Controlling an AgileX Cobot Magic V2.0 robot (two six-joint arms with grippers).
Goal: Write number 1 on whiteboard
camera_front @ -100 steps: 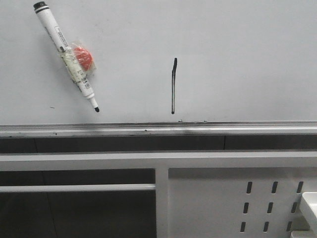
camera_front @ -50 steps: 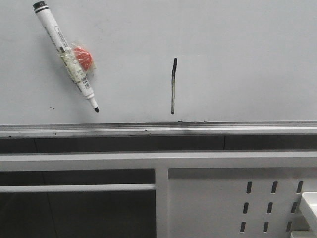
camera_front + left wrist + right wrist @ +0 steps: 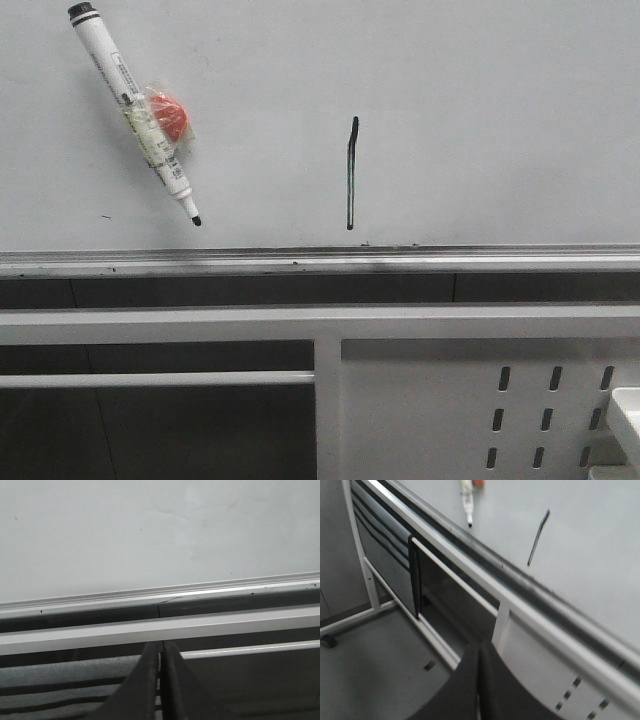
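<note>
- One black stroke, the number 1 [image 3: 351,174], stands on the whiteboard [image 3: 480,110] just above the tray rail [image 3: 320,260], roughly midway along it, with a small tick at its top.
- The marker [image 3: 135,105], a red ball [image 3: 170,117] taped to it, clings to the board up and to the left of the stroke, tilted, tip down, well apart from it.
- Below the rail sits the white slotted panel [image 3: 480,400].
- The left gripper [image 3: 161,680] and right gripper [image 3: 479,685] each show their fingers pressed together with nothing between them; both hang low, away from the board.
- Judging by this, the writing looks done and the pen is parked; what remains is likely only keeping the arms clear, with no further contact needed.
- Against the frames half a second and a second ago, stroke and marker sit in the same spots; nothing visible has shifted.
</note>
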